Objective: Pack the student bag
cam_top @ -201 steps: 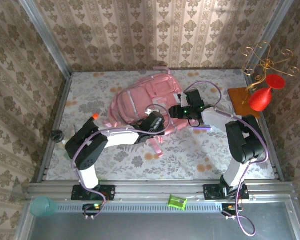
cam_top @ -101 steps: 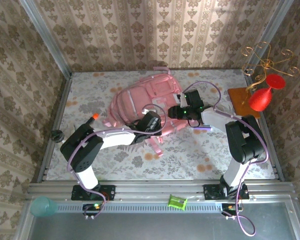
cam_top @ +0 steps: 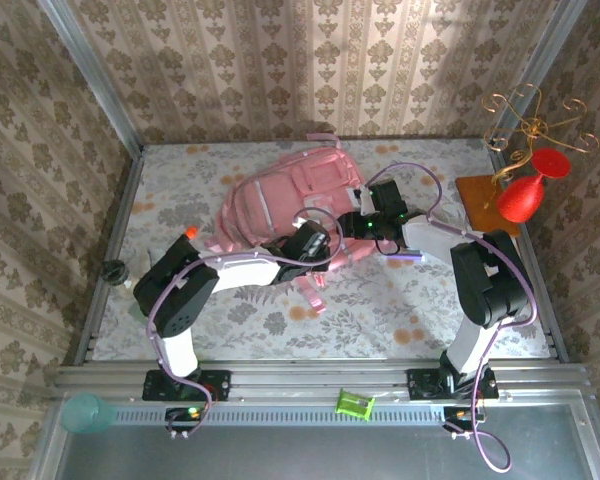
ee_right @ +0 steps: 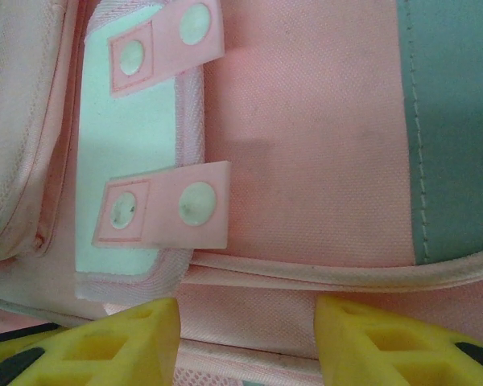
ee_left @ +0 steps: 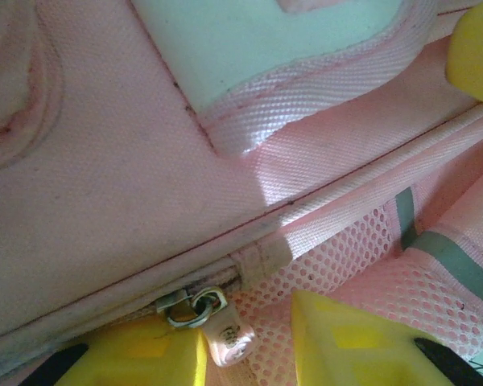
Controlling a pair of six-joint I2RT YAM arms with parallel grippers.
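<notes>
1 large soft pink fabric backpack. Left gripper jaws parted; small pink zip pull off-centre between them, so closing may miss it. Right gripper jaws astride fabric, grip unclear.

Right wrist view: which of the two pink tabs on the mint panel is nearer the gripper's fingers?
The lower tab, just above the yellow fingers of the right gripper; the upper tab sits at the frame's top, beyond it.
</notes>
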